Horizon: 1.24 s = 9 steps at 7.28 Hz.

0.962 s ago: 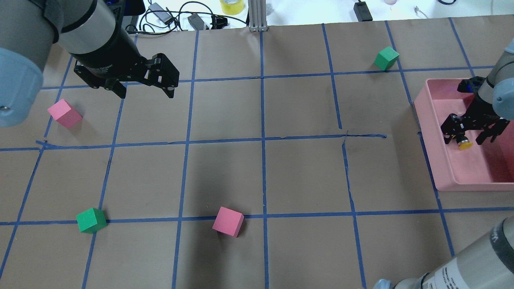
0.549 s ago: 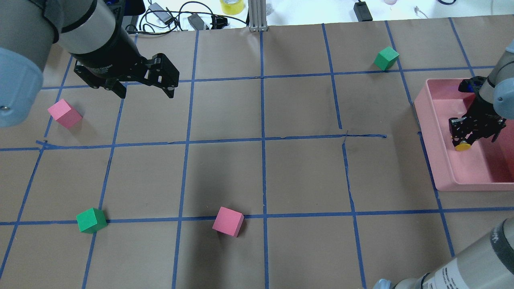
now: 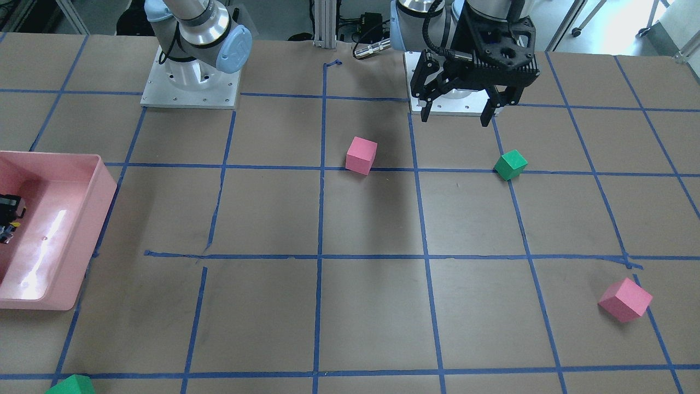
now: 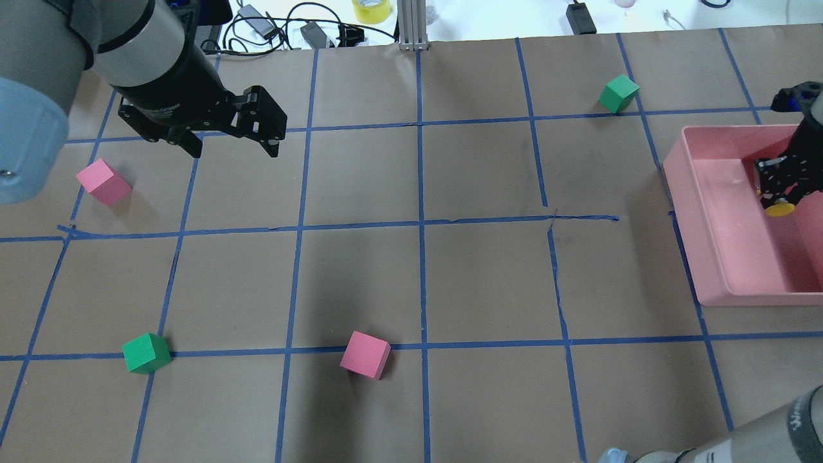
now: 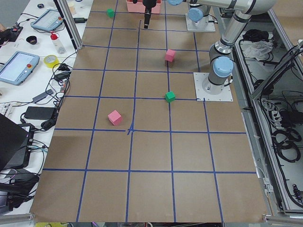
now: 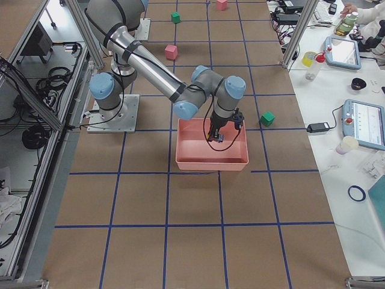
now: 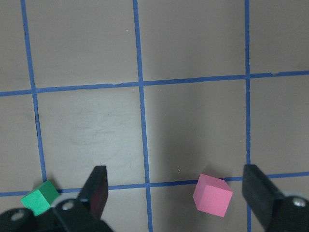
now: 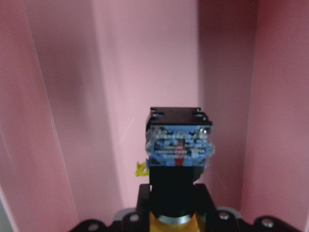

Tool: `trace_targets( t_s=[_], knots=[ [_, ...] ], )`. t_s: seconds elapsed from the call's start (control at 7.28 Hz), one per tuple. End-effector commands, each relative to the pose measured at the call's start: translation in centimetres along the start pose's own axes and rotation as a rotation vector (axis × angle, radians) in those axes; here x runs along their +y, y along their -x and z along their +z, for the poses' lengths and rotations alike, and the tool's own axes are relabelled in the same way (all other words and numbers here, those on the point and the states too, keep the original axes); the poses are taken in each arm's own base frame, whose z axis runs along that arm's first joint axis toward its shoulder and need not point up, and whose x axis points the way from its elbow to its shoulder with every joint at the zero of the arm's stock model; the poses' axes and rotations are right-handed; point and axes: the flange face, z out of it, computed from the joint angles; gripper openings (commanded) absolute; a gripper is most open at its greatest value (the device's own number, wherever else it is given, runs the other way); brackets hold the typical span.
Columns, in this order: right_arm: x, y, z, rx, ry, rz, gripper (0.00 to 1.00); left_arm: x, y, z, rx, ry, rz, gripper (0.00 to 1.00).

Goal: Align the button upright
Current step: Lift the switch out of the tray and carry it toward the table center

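The button is held in my right gripper point(image 4: 780, 190) above the inside of the pink bin point(image 4: 759, 299). Its yellow cap point(image 4: 779, 208) shows just below the fingers in the overhead view. In the right wrist view the black block base point(image 8: 179, 144) with its clear bluish top points away from the camera, and the yellow cap point(image 8: 170, 223) sits low between the shut fingers. In the front-facing view the right gripper point(image 3: 6, 219) is at the left edge, over the bin point(image 3: 82, 241). My left gripper point(image 4: 235, 152) hangs open and empty over the table's far left; it also shows in the front-facing view point(image 3: 454, 119).
Two pink cubes point(image 4: 103, 182) point(image 4: 365, 354) and two green cubes point(image 4: 146, 352) point(image 4: 618, 93) lie on the brown paper with its blue tape grid. The bin's walls surround the right gripper. Cables and a tape roll point(image 4: 371, 9) lie beyond the far edge.
My right gripper was open around the button in the bin, then shut on it, and has lifted it almost straight up. The left arm has not moved.
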Motion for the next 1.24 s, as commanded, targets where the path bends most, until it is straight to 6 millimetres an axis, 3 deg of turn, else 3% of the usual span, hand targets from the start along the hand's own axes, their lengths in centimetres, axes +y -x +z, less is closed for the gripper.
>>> trace_targets(
  t_s=[0.0, 0.14, 0.27, 0.41, 0.69, 0.96, 1.1],
  knots=[
    [-0.8, -0.1, -5.7, -0.03, -0.031, -0.012, 0.0, 0.0, 0.0, 0.0, 0.0, 0.0, 0.0, 1.0],
    [-0.5, 1.7, -6.6, -0.05, -0.01, -0.045, 0.0, 0.0, 0.0, 0.0, 0.0, 0.0, 0.0, 1.0],
    [-0.5, 6.8, -8.6, -0.046, -0.044, -0.114, 0.0, 0.0, 0.0, 0.0, 0.0, 0.0, 0.0, 1.0],
    [-0.9, 14.3, -10.4, -0.019, -0.078, -0.186, 0.0, 0.0, 0.0, 0.0, 0.0, 0.0, 0.0, 1.0],
    [-0.3, 27.6, -11.2, -0.011, -0.13, -0.127, 0.0, 0.0, 0.0, 0.0, 0.0, 0.0, 0.0, 1.0],
    [-1.6, 39.7, -7.7, -0.092, -0.216, -0.119, 0.0, 0.0, 0.0, 0.0, 0.0, 0.0, 0.0, 1.0],
    [-2.6, 44.7, -4.9, -0.102, -0.252, -0.126, 0.0, 0.0, 0.0, 0.0, 0.0, 0.0, 0.0, 1.0]
  ],
)
